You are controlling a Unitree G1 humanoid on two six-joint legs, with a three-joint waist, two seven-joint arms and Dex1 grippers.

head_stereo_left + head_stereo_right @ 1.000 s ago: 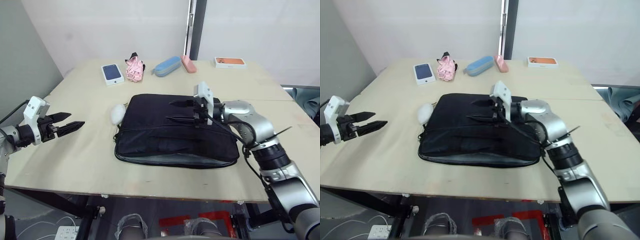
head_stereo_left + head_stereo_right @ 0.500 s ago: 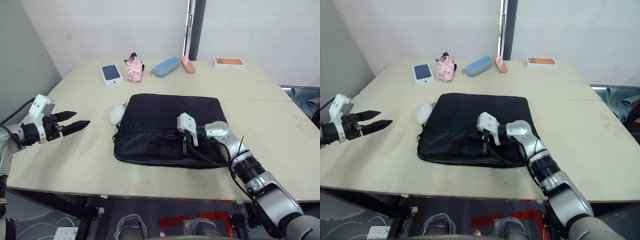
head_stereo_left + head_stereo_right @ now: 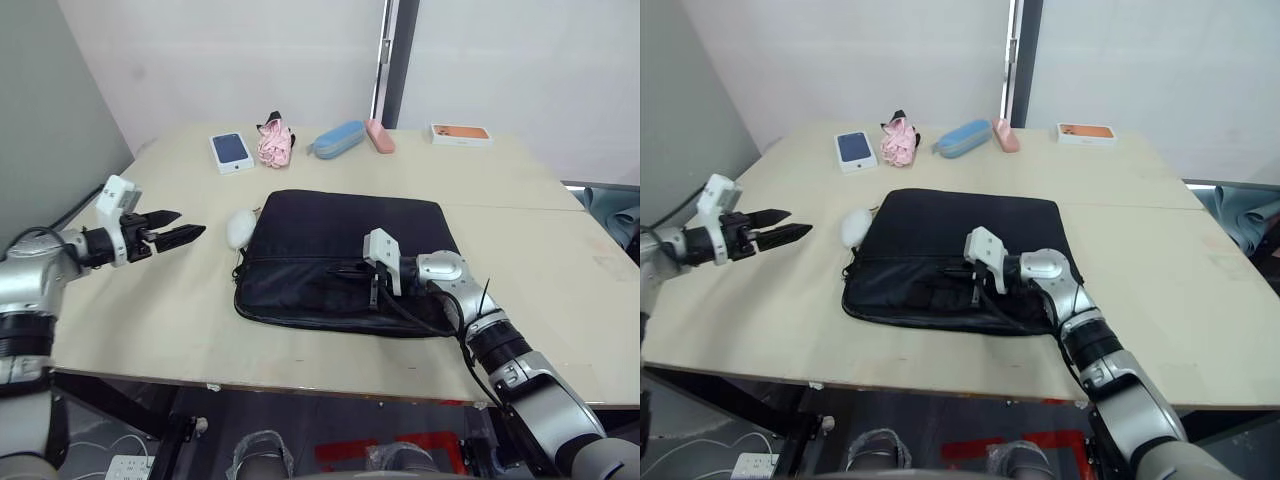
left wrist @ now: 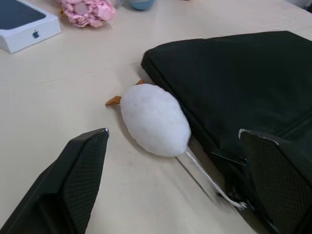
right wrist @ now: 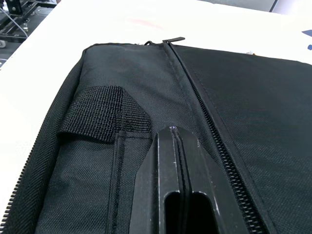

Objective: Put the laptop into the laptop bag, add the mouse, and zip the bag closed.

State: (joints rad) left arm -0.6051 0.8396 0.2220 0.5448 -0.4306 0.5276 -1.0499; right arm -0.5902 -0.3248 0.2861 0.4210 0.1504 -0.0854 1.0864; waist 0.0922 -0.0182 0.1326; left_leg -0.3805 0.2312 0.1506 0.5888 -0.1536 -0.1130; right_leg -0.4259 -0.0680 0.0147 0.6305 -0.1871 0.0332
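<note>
The black laptop bag (image 3: 340, 240) lies flat in the middle of the table, its zipper (image 5: 214, 117) running along the top face. My right gripper (image 3: 368, 283) is shut, and its fingers (image 5: 170, 161) lie flat on the bag's front part beside the zipper, with nothing seen between them. My left gripper (image 3: 186, 224) hangs open above the table, left of the bag, pointing at a white lump with an orange tail (image 4: 153, 119) that touches the bag's left edge. The laptop and the mouse are out of view.
Along the table's far side lie a white phone box (image 3: 231, 151), a pink bundle (image 3: 272, 143), a blue case (image 3: 336, 139), a small pink case (image 3: 379, 135) and an orange-topped box (image 3: 460, 132). The table's front edge (image 3: 300, 375) runs close below the bag.
My right gripper has come down onto the bag's front part and shut. My left gripper has moved closer to the white lump. The camera has shifted slightly.
</note>
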